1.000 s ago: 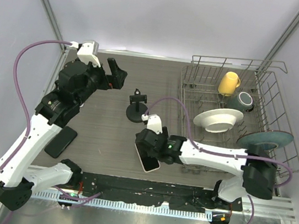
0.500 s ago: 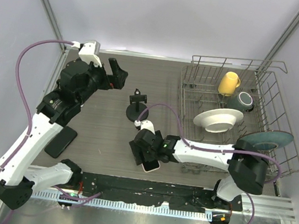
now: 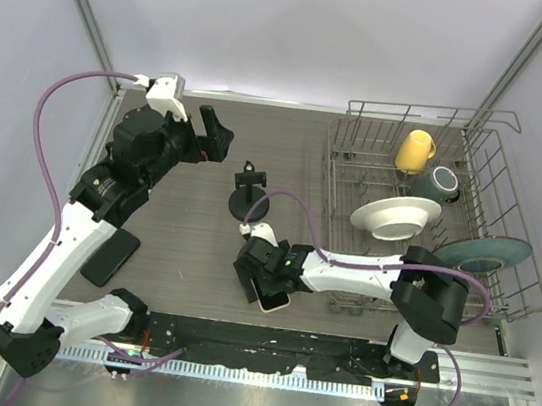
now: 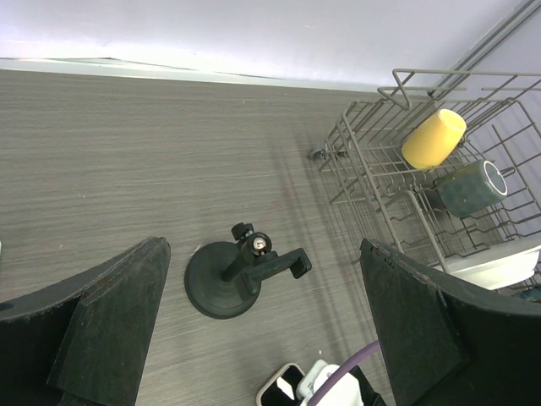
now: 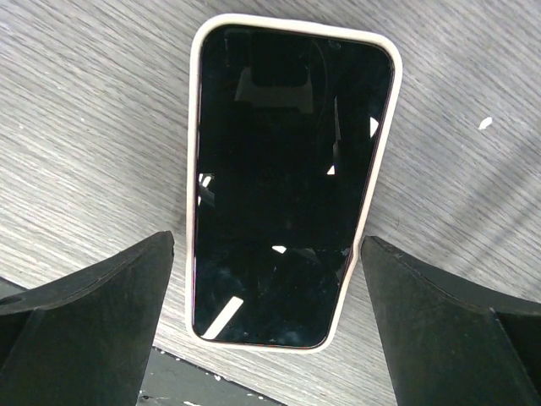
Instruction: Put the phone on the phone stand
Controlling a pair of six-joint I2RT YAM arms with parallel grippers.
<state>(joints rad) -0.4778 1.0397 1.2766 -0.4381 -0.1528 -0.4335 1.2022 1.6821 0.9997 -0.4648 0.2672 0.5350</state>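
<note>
Phone (image 5: 287,178), white case, screen up, lies flat on the desk (image 3: 186,232) nr the front edge, just in front of the phone stand (image 3: 248,200), not on it. R claw (image 5: 266,245) is spread wide over it, one finger each side, nothing gripped. L claw (image 3: 215,132) is also spread wide & empty, raised at the far left w/ the stand in its view.

Wire dish rack (image 3: 346,138) — yellow cup (image 3: 417,151), dark mug (image 3: 444,183), white bowl (image 3: 395,218) inside.
</note>
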